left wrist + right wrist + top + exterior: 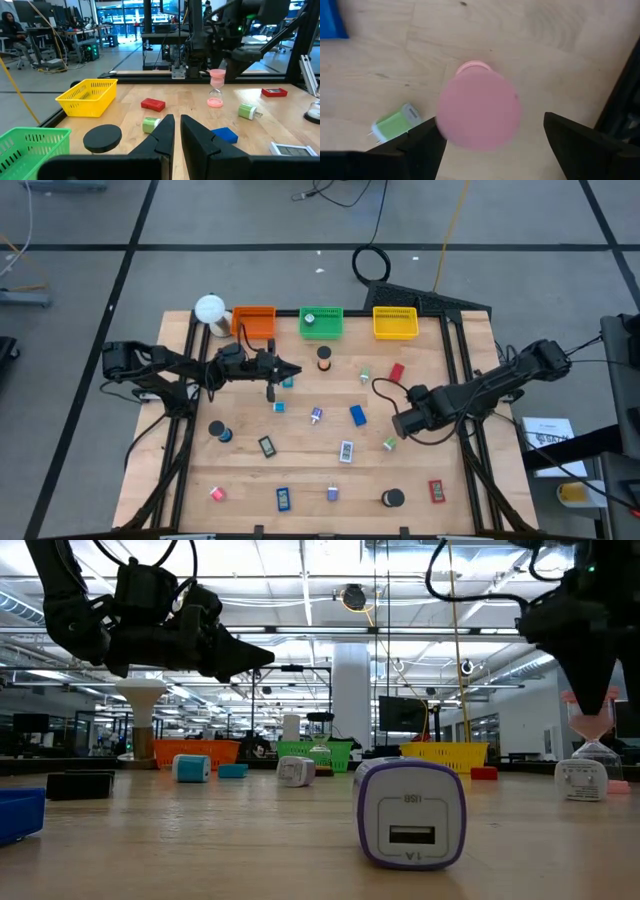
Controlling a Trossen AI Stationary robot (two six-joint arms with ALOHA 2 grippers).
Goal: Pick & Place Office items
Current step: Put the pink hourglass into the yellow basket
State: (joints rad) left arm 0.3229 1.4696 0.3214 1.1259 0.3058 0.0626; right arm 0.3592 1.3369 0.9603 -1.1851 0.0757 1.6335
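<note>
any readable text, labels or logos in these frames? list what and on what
Nothing reads with certainty.
Purple-and-white charger cube: small embossed mark above its USB port, too blurred to read.
White sheet right of the table: printed lines, too small to read.
Flat pieces with pale labels, such as the blue one and red one: print too small to read.

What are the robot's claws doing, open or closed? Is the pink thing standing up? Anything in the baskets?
Right gripper: open, fingers either side of the pink roll.
Pink roll: standing upright on the table.
Left gripper: shut, holding nothing.
Green tray: one small piece inside.
Yellow tray: nothing inside.
</note>
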